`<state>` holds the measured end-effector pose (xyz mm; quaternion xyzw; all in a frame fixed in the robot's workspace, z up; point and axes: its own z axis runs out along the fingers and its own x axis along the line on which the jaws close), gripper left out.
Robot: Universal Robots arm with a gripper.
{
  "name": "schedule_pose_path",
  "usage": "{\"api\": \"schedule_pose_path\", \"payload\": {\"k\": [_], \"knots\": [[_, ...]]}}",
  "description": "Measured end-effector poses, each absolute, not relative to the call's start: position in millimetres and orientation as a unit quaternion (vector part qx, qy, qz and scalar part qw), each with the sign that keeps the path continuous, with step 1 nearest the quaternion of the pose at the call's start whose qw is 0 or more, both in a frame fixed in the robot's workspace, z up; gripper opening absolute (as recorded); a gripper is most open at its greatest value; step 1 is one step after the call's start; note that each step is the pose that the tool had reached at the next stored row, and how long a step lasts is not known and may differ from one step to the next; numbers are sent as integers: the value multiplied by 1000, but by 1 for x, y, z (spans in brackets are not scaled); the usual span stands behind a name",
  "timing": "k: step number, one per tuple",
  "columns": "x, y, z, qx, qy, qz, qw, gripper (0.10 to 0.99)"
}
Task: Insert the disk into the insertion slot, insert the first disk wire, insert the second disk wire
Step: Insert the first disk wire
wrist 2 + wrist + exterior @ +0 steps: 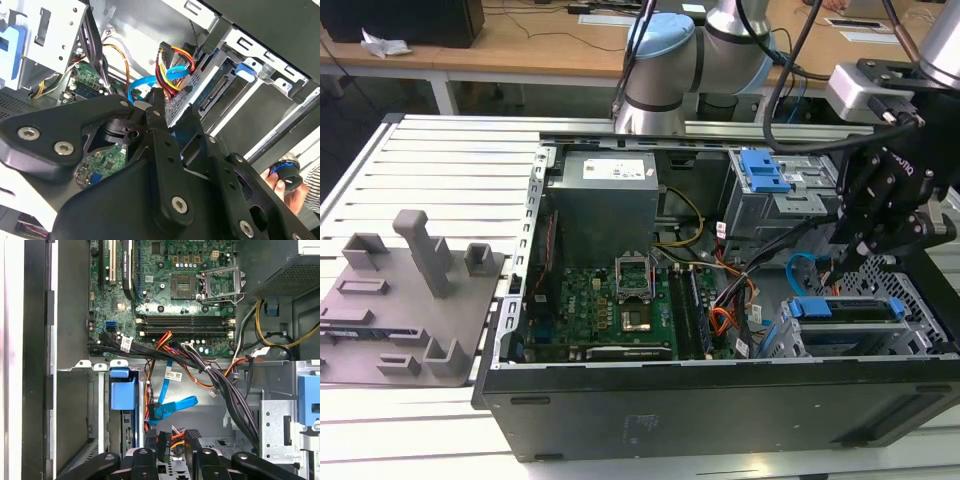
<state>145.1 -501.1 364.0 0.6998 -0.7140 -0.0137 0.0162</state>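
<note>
The disk, silver in its blue carrier, lies in the insertion slot of perforated metal at the case's front corner, on the exterior view's right. In the first wrist view the carrier's blue handle shows. My gripper hangs just above the disk's rear end. Its fingers stand close on either side of the orange, yellow and black wire bundle, the first disk wire, not yet gripping its plug. The second disk wire, flat and light blue, loops loose beside it.
A taller grey cage with a blue ribbed tab stands behind the gripper. The motherboard and power supply lie toward the exterior view's left. A grey fixture plate sits outside the case. A person's hand holds a small object nearby.
</note>
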Motion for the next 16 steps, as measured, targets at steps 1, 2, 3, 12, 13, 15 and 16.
{"api": "schedule_pose_path", "payload": {"k": [1, 2, 3, 12, 13, 15, 16], "knots": [[145, -501, 363, 697, -716, -14, 16, 361], [145, -501, 363, 696, -718, -13, 17, 361], [145, -500, 362, 694, -720, -13, 17, 361], [148, -500, 357, 669, -742, 4, 34, 361], [148, -500, 356, 663, -748, 4, 34, 361], [148, -500, 355, 663, -748, 4, 34, 361], [148, -500, 355, 663, -748, 4, 34, 361]]}}
